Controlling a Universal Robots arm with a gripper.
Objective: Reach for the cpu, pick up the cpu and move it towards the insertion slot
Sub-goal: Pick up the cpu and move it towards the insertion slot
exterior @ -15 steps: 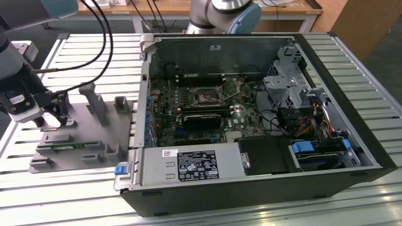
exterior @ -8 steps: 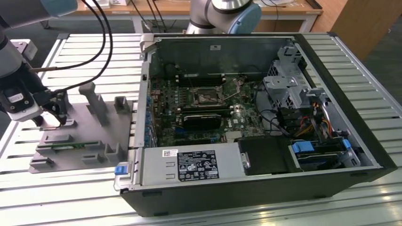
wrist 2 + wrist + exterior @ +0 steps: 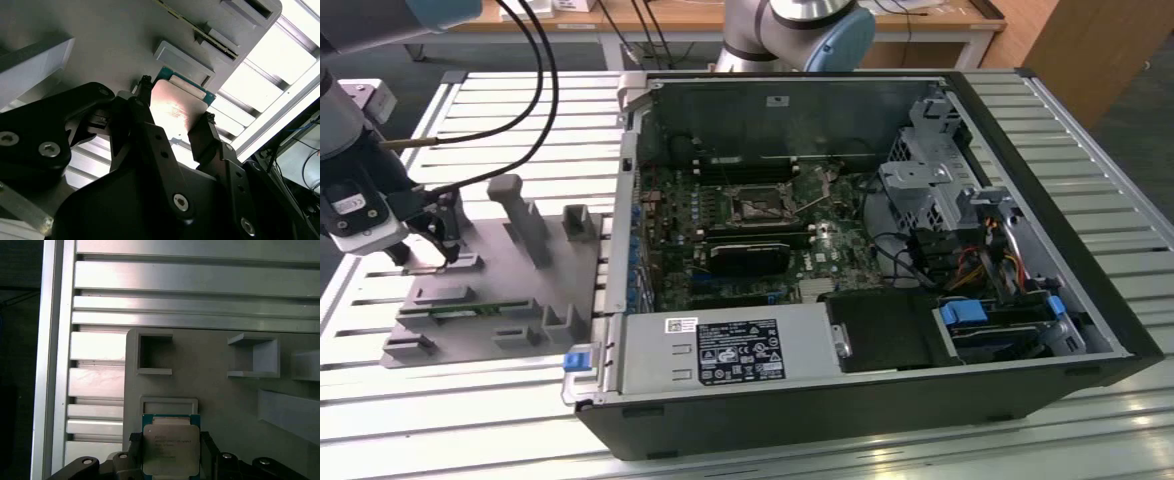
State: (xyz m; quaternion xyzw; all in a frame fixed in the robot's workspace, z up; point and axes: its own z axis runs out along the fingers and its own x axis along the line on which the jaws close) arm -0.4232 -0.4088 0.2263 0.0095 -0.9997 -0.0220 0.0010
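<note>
Closest to the lens in both wrist views is the black claw, and between its fingers sits the cpu. The silvery lid faces the claw body and a green edge shows at the far side. The jaws are closed onto two opposite edges of the chip, one pad against each, so I judge the grip made. Just past the fingertips in the first wrist view is a shallow square recess in the grey fixture tray. I cannot tell whether the cpu has lifted clear of that tray or rests on it.

In the exterior view the claw hangs low over the grey fixture tray. The insertion slot is well apart from it, toward the exterior view's right, on the motherboard inside the open computer case.

Reach and grasp look done. The carry across to the socket has not begun, or has barely begun.
</note>
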